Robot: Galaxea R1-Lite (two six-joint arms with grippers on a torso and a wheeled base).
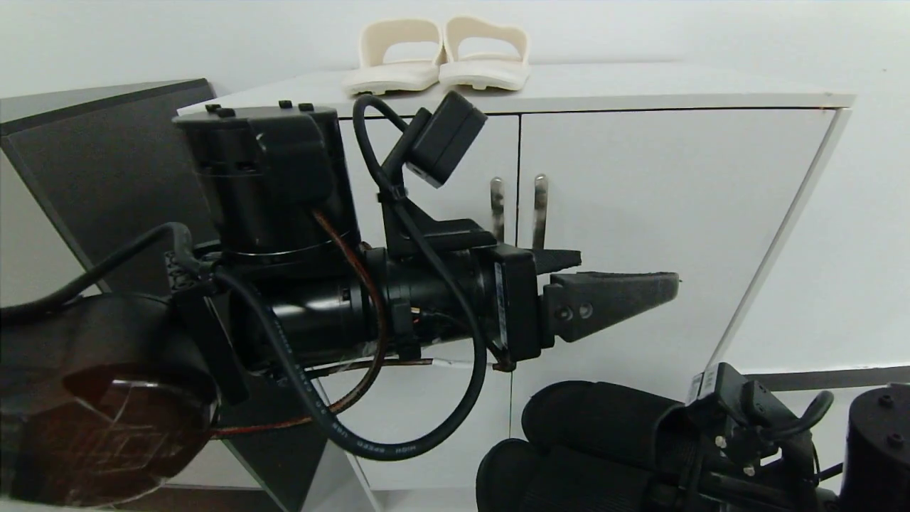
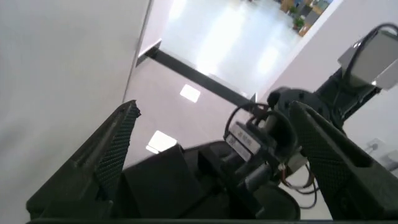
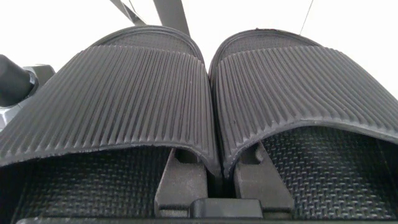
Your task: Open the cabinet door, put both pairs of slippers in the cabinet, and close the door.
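Observation:
The white cabinet (image 1: 668, 199) has both doors closed, with two metal handles (image 1: 539, 210) side by side at the middle seam. A cream pair of slippers (image 1: 441, 57) rests on its top. My left gripper (image 1: 625, 270) hangs in front of the doors just below the handles, pointing right. It is open and holds nothing, as the left gripper (image 2: 217, 124) shows with its fingers wide apart. Low in front of the cabinet, my right gripper (image 3: 217, 171) is shut on the inner walls of a black ribbed pair of slippers (image 1: 590, 434), held side by side (image 3: 143, 93).
A dark grey cabinet (image 1: 106, 156) stands to the left of the white one. A white wall rises behind and to the right. Grey floor (image 2: 186, 68) stretches along the cabinet's right side.

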